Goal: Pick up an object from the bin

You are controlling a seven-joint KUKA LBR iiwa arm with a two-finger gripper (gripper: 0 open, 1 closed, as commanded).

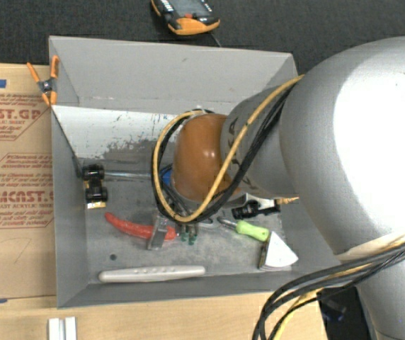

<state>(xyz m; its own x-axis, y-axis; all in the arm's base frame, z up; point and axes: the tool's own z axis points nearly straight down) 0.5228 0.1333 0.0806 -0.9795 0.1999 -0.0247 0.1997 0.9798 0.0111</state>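
Bin [71, 211], left to right: black toy car [93, 183] by the left wall; red curved piece [126, 225] mid-floor; white rod [153, 273] along the near wall. Gripper [162, 238] is down at the red piece's right end, which is the likely pick. Cannot tell whether the jaws are released or clenched. Green-handled screwdriver [249, 229] lies right. Next: confirm grip, lift straight.
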